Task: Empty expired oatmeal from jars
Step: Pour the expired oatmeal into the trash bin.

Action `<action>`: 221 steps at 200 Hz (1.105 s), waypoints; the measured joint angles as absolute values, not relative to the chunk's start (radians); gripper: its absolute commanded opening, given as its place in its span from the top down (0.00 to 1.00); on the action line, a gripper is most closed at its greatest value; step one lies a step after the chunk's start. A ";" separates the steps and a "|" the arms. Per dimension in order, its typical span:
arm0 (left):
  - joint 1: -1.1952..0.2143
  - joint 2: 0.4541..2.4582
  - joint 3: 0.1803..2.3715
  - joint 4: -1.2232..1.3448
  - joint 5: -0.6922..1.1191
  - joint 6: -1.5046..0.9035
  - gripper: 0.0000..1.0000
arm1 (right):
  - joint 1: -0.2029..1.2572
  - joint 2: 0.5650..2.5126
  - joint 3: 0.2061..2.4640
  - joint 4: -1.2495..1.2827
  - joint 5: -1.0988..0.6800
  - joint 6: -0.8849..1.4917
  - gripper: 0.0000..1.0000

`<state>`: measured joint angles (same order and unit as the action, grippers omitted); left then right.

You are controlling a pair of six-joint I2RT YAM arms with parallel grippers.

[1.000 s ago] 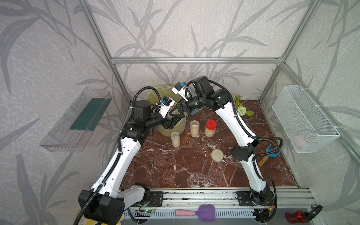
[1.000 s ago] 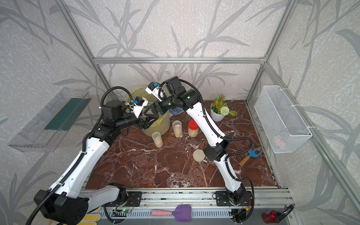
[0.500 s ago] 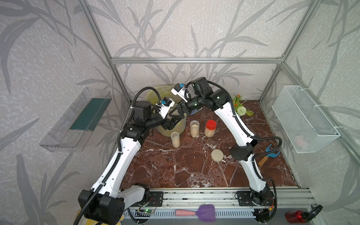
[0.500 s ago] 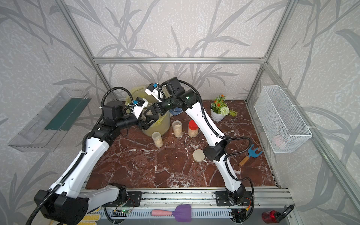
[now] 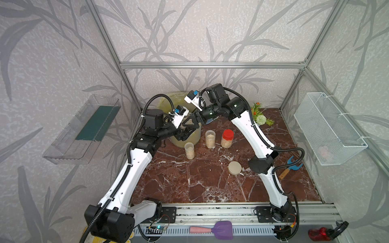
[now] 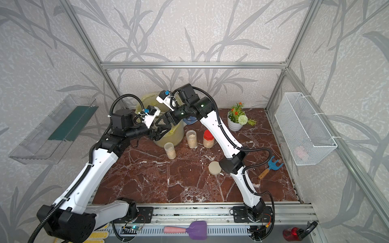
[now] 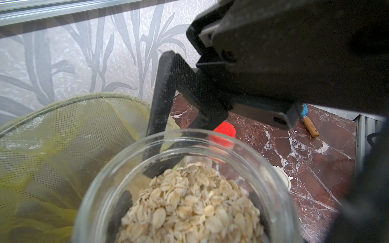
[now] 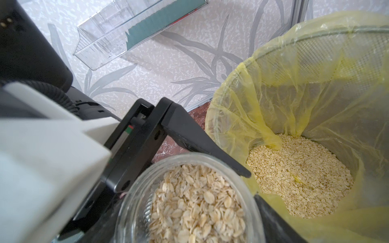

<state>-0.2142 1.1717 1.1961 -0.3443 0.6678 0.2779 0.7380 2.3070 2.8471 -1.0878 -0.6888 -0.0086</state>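
Ok so, biggest first: one red marble table (image 5: 189,189). On the walls there's one white wire basket (image 5: 315,117) on the right and one clear plastic tray (image 5: 84,130) on the left. One big bucket (image 5: 194,136) with a yellow liner sits at the back of the table, with a layer of oatmeal (image 8: 299,181) already in the bottom. One white flower pot (image 6: 233,124) stands at the back too, well apart from the bucket.

Two hands, and they meet right at the bucket's near rim. The left hand (image 5: 186,134) is clamped on the open jar (image 8: 185,158). In the left wrist view its dark fingers (image 7: 123,202) show through the glass on either side. The right hand (image 5: 189,126) straddles the same jar, one finger running down the far side of the glass. I honestly can't tell if it's squeezing or just sitting around it.

Jars: four total. One is that wide open jar, up off the table and loaded with flakes (image 8: 195,206). The other three stand on the table in front of the bucket: two slim jars (image 5: 189,150) (image 5: 210,138) with clear lids and one red-capped jar (image 5: 227,138), all part full.

Small stuff: one beige lid (image 5: 234,168) lies flat on the table, apart from the three. One blue tool (image 5: 291,165) with a wooden handle lies near the right edge. One purple scoop (image 5: 223,230) lies on the front rail.
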 measured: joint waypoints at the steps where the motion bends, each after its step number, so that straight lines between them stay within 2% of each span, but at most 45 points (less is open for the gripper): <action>1: -0.214 1.172 1.196 -0.344 0.668 0.278 0.50 | 0.738 2.307 2.847 -1.088 -0.689 -0.009 0.93; 28: -0.214 1.163 1.194 -0.331 0.650 0.276 0.39 | 0.740 2.306 2.847 -1.062 -0.685 0.004 0.98; 81: -0.213 1.153 1.193 -0.295 0.632 0.262 0.17 | 0.743 2.305 2.869 -1.035 -0.667 0.019 1.00; 86: -0.213 1.153 1.193 -0.290 0.630 0.261 0.10 | 0.743 2.305 2.872 -1.034 -0.665 0.022 1.00; 89: -0.213 1.153 1.194 -0.287 0.625 0.262 0.03 | 0.743 2.305 2.872 -1.032 -0.663 0.024 1.00; 92: -0.213 1.153 1.194 -0.283 0.623 0.256 0.01 | 0.743 2.305 2.872 -1.031 -0.662 0.032 1.00; 131: -0.212 1.151 1.194 -0.260 0.587 0.262 0.01 | 0.742 2.325 2.879 -1.002 -0.591 0.079 1.00; 221: -0.194 1.170 1.197 -0.253 0.540 0.268 0.01 | 0.715 2.389 2.929 -0.950 -0.557 0.166 1.00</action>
